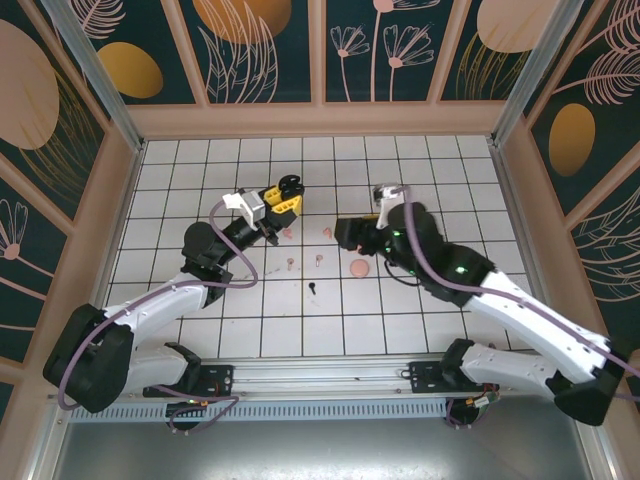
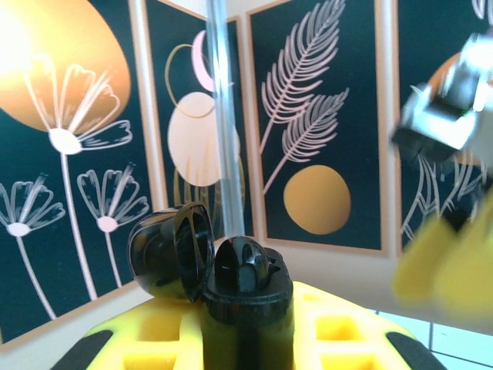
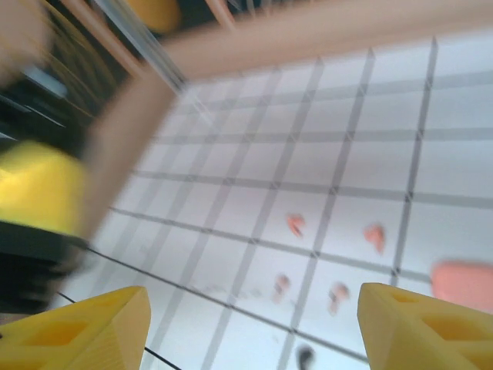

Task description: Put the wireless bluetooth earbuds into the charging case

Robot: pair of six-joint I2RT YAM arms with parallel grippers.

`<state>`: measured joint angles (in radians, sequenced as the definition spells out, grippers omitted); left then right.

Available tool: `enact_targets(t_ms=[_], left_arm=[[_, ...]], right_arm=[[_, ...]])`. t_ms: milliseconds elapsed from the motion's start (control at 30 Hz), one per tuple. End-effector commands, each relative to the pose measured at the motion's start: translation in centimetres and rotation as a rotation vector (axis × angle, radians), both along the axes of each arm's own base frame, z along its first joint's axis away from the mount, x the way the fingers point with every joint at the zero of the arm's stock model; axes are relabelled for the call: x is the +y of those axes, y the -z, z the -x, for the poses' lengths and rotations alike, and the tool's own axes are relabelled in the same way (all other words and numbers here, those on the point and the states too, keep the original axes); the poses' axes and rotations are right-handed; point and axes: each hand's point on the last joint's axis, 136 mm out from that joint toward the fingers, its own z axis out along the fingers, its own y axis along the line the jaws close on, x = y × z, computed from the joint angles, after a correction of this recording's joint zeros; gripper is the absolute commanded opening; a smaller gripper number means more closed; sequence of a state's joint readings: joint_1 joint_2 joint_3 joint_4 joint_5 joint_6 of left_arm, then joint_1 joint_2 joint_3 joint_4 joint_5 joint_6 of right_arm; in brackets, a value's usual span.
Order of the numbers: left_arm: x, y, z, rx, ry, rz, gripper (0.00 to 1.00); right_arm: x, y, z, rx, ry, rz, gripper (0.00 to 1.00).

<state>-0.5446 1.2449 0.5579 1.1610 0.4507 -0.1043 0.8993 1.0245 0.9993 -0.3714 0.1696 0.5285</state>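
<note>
Left end effector [image 1: 283, 196] clamps on the black open-lidded charging case [image 2: 245, 289]; right end effector [image 3: 246, 327] gapes wide, empty, tiny coral-pink stemmed earbuds [image 3: 295, 224] lying on the white tiled bench [image 1: 420, 170] at its nine o'clock.

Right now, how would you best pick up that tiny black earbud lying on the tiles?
Probably from straight above, since the black earbud lies flat on the table. Close the jaws across its thin stem, which seems to point toward the near edge.
</note>
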Motion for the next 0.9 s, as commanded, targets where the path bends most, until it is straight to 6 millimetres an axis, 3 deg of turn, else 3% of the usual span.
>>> enact_targets(t_ms=[0,100,267,500,667,867], left_arm=[[1.1,-1.2,-0.5,-0.054,-0.084,0.045,0.00],[1.8,-1.5,-1.0,-0.054,-0.136,0.061,0.00],[3.2,-1.7,-1.4,-0.060,-0.201,0.079,0.00],[5.2,-2.2,-2.0,-0.056,-0.262,0.120,0.00],[6.8,-2.8,-2.4,-0.055,-0.304,0.153,0.00],[7.4,-3.1,-2.2,-0.064,-0.317,0.165,0.00]], right_arm=[[0.5,7.1,0.6,0.193,0.007,0.069,0.69],[1.2,11.6,0.9,0.291,-0.006,0.128,0.65],[2.6,16.7,1.4,0.398,-0.040,0.233,0.60],[5.4,20.7,1.7,0.475,-0.079,0.367,0.57],[7.7,22.1,1.7,0.483,-0.104,0.432,0.54],[8.2,23.7,1.1,0.499,-0.059,0.530,0.46]])
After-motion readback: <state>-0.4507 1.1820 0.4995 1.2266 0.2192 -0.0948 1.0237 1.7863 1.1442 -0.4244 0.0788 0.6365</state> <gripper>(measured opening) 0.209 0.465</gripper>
